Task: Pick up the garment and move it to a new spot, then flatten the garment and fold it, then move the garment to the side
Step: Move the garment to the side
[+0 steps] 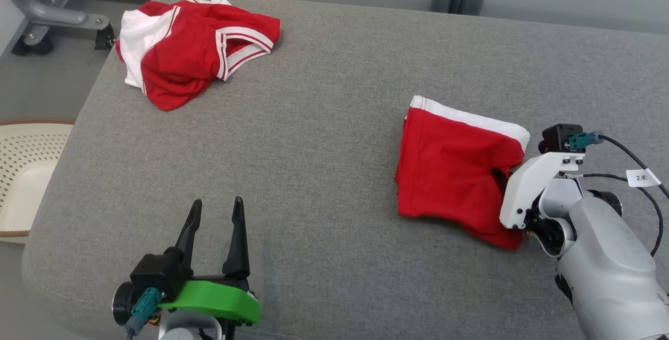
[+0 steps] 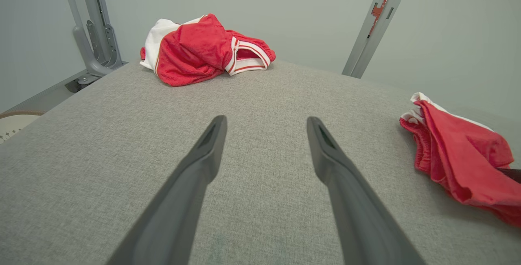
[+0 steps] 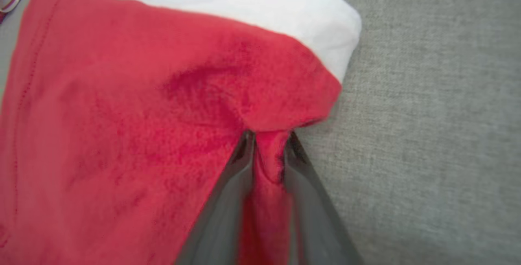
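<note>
Looks like a lab for trying out robots, not a home. Has a big soft gray table (image 1: 334,68) with a red garment (image 1: 454,173) and a second red and white garment (image 1: 193,47) on it. Bare pale wall (image 2: 305,12) behind, plain gray floor (image 1: 47,84) below. Gray metal frame (image 1: 47,13) on a little black wheel (image 1: 32,45), a slanted metal post (image 2: 374,25), and a black cable (image 1: 619,149) with a paper tag (image 1: 643,177).

"2米" on white cable tag (image 1: 644,177)
</note>
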### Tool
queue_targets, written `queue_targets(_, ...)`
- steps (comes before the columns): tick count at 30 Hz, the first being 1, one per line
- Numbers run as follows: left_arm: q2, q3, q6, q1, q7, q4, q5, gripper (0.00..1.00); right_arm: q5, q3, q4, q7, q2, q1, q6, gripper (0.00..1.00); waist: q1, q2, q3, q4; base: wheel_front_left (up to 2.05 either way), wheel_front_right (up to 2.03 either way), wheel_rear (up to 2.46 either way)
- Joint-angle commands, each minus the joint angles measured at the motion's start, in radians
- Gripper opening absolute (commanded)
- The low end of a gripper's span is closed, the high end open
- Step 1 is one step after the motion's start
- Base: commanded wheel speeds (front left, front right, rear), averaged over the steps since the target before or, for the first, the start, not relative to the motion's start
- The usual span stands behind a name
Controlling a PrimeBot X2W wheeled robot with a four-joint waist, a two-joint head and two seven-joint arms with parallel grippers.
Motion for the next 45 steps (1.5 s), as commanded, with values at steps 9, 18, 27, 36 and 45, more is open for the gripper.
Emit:
queue_targets(9, -0.001, -0.001, -0.01, -0.044, 0.0, -0.032, 0.031, 1.0, 0.013, 0.055, 0.018, -0.088, -0.053, -0.073, -0.002, 0.0, 0.0, 0.0, 0.044, -0.173, 0.0, 0.0, 0.0)
queue_targets(18, 0.019, -0.015, -0.018, -0.093, 0.003, -0.037, 0.056, 1.0, 0.024, 0.037, 0.028, -0.158, -0.092, -0.143, -0.002, 0.0, 0.0, 0.0, 0.125, -0.44, 0.0, 0.0, 0.0)
queue_targets(27, 0.042, -0.042, -0.028, -0.139, 0.034, -0.053, 0.076, 1.0, 0.04, 0.035, 0.07, -0.222, -0.083, -0.177, -0.002, 0.0, 0.0, 0.0, 0.169, -0.57, 0.0, 0.0, 0.0)
queue_targets(36, 0.051, -0.053, -0.02, -0.136, 0.046, -0.072, 0.075, 1.0, 0.017, 0.054, 0.132, -0.274, -0.109, -0.222, -0.002, 0.0, 0.0, 0.0, 0.171, -0.528, 0.0, 0.0, 0.0)
queue_targets(45, 0.06, -0.051, -0.007, -0.129, 0.048, -0.099, 0.07, 1.0, -0.059, 0.057, 0.23, -0.28, -0.218, -0.339, -0.002, 0.0, 0.0, 0.0, 0.188, -0.412, 0.0, 0.0, 0.0)
